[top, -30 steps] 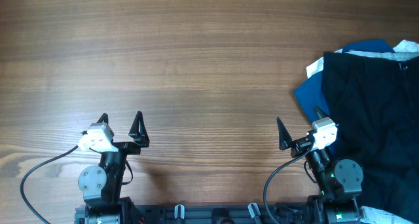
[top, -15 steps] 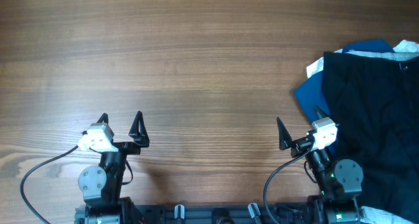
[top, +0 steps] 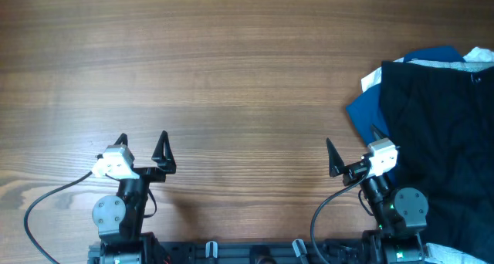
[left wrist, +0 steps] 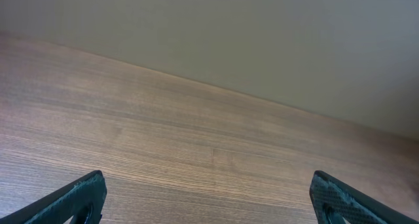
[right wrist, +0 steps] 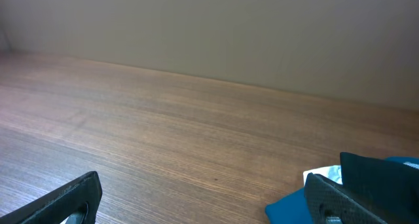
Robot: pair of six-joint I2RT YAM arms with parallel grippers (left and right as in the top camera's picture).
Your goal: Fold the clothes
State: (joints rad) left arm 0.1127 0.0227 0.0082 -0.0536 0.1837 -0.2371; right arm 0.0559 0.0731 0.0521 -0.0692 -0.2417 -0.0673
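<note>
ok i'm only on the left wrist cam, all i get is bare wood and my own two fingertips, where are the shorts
observer: the black shorts lie at the far right of the table, running out of the overhead picture.
operator: anything else over there
observer: a blue garment pokes out from under the shorts' left edge.
operator: is the right arm holding any of it
observer: no, the right gripper is open and empty, high above the near edge, partly over the blue cloth.
</note>
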